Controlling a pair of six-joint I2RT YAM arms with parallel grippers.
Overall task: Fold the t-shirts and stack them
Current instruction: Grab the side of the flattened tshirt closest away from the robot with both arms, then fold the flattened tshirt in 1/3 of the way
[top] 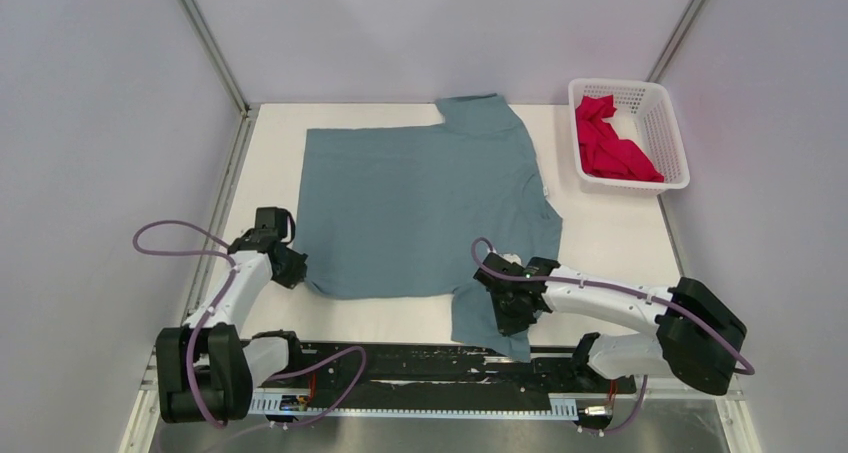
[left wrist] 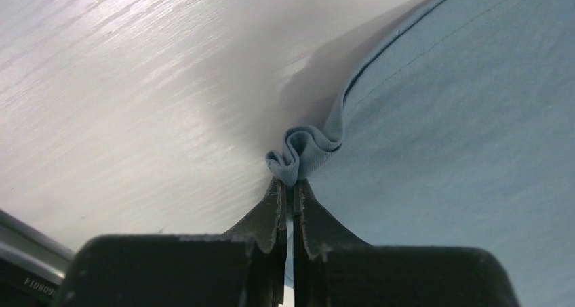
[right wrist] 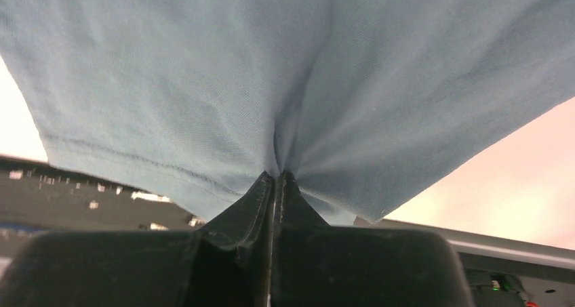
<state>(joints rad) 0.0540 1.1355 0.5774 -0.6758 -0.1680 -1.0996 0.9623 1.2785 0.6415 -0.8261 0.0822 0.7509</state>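
The blue-grey t-shirt [top: 420, 203] lies spread flat on the white table, collar toward the right. My left gripper [top: 291, 270] is shut on its near-left hem corner, which bunches at the fingertips in the left wrist view [left wrist: 302, 154]. My right gripper [top: 505, 308] is shut on the near sleeve, which hangs toward the table's front edge; the right wrist view shows the cloth [right wrist: 271, 83] pinched between the jaws. The crimson-pink t-shirt [top: 608, 143] lies crumpled in the white basket [top: 675, 138] at the back right.
The black rail [top: 420, 368] with the arm bases runs along the near edge. Grey enclosure walls stand on the left, back and right. Bare white table [top: 610, 233] lies between the shirt and the basket.
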